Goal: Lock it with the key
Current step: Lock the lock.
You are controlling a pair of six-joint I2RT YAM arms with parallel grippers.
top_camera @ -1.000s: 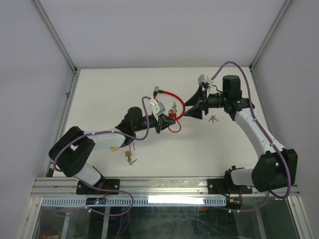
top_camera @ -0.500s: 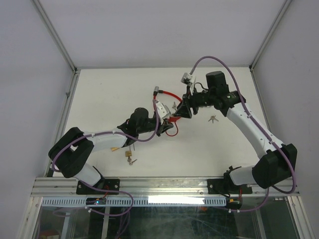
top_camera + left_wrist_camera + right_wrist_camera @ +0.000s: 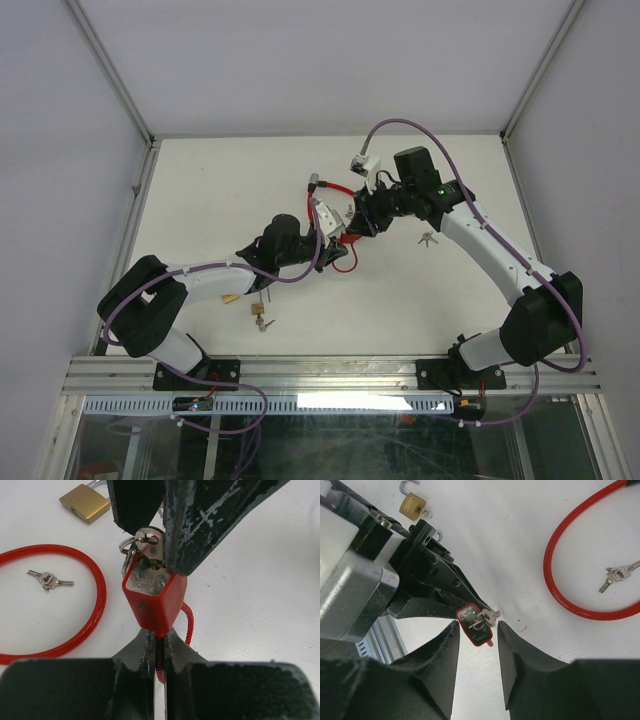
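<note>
A red padlock body [image 3: 152, 602] with a red cable [image 3: 95, 610] is held upright. My left gripper [image 3: 159, 645] is shut on its lower end where the cable enters. A silver key on a ring [image 3: 145, 536] sits in the lock's top face. My right gripper [image 3: 476, 630] is open, its two fingers on either side of the key [image 3: 489, 616] and the lock [image 3: 476, 625]; touch cannot be told. In the top view the left gripper [image 3: 335, 243] and right gripper [image 3: 352, 222] meet at the lock [image 3: 345, 238] mid-table.
The red cable loops on the table [image 3: 350, 192] behind the grippers. A spare key set [image 3: 428, 238] lies right of it. A brass padlock [image 3: 258, 310] with small keys [image 3: 265, 324] lies by the left arm. The brass padlock also shows in the right wrist view [image 3: 413, 504].
My right arm has swung left and closed in on the lock, its fingers now around the key. My left gripper has shifted slightly down, still holding the lock.
</note>
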